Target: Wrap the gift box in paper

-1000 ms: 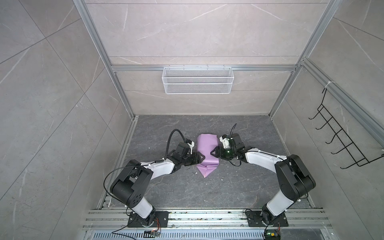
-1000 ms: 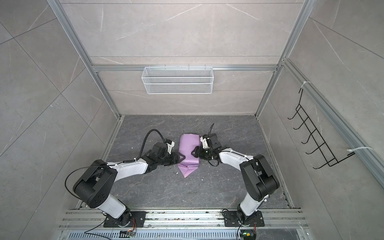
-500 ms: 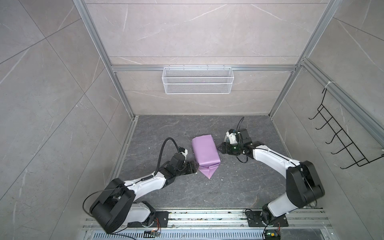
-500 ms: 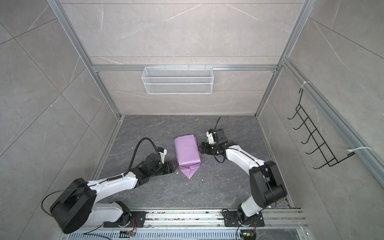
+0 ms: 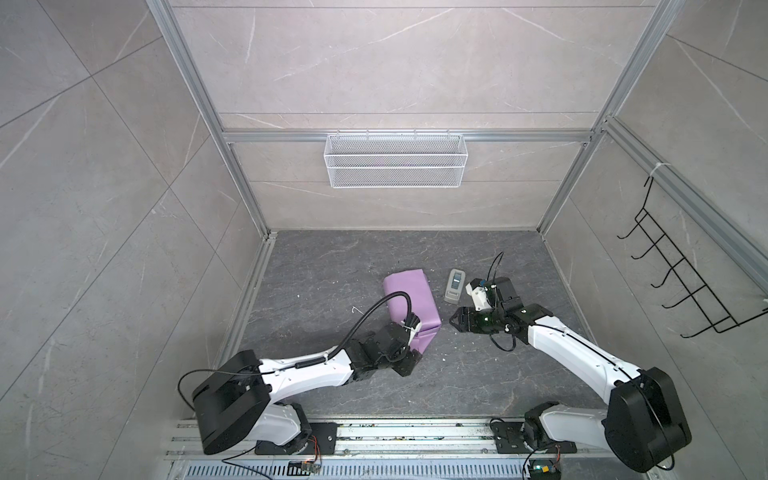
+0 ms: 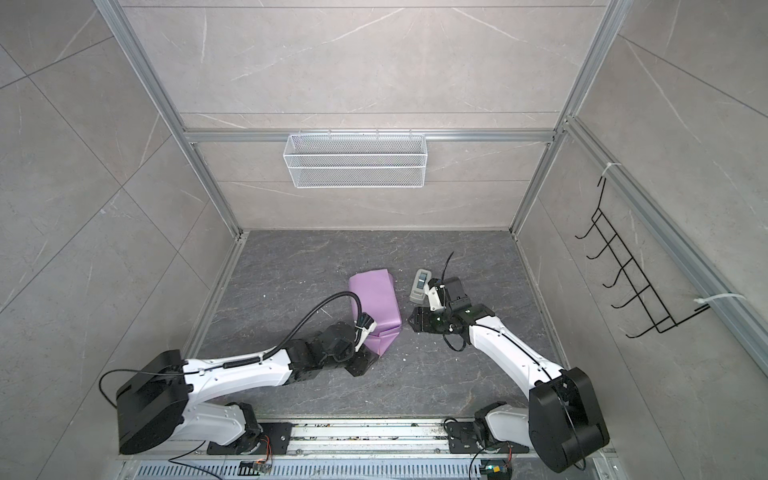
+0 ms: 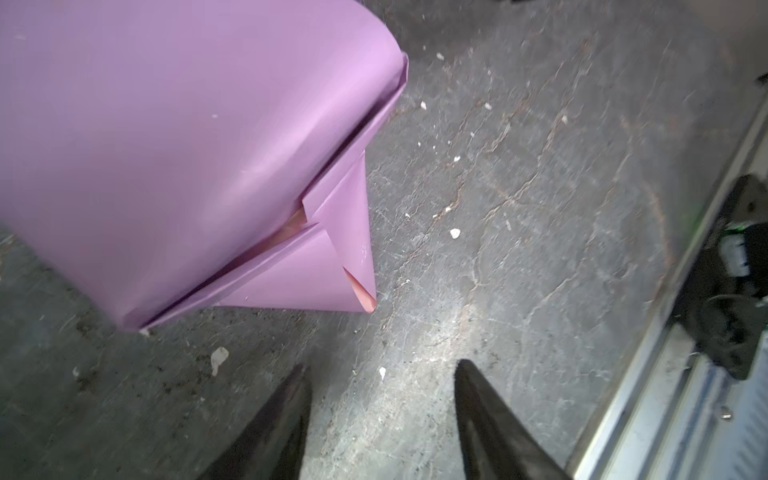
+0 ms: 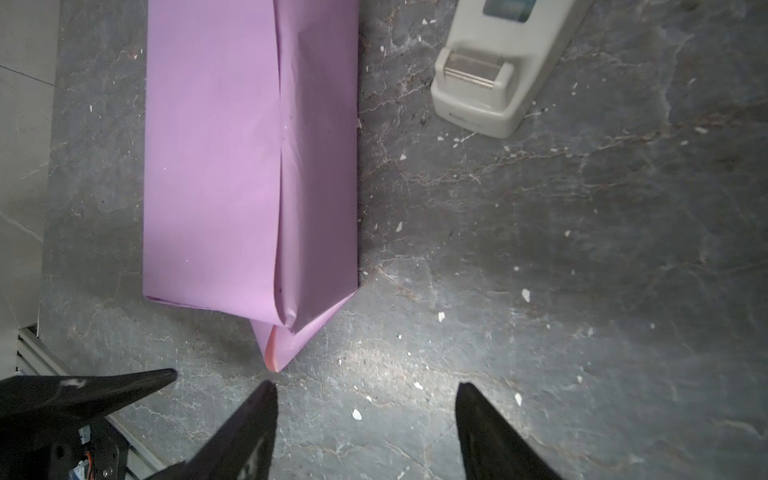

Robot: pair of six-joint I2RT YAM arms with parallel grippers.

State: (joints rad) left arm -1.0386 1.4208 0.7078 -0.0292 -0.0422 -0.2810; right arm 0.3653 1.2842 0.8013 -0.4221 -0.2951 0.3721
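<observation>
Lilac paper (image 5: 409,301) lies folded into a long parcel mid-floor in both top views. The gift box is hidden inside it. Your left arm stretches low from 7 o'clock, elbow bent. The left gripper (image 5: 407,365) sits at the parcel's 6 o'clock end, just beside its pointed flap. Your right arm reaches in from 5 o'clock, and the right gripper (image 5: 454,325) is at the parcel's 4 o'clock, near but apart. A grey-white tape dispenser (image 5: 454,286) stands at the parcel's 3 o'clock. A white wire basket (image 5: 395,160) hangs on the back wall at 12 o'clock.

Left wrist view: the left gripper (image 7: 381,365) has its jaws parted, with only grey floor (image 7: 519,208) between them. The parcel's folded end is near and not touched, with pale pink showing inside the fold.

Right wrist view: the right gripper (image 8: 365,384) is spread wide and holds nothing. The parcel's pointed flap lies just beyond one fingertip. The tape dispenser sits farther off, apart from the parcel.
</observation>
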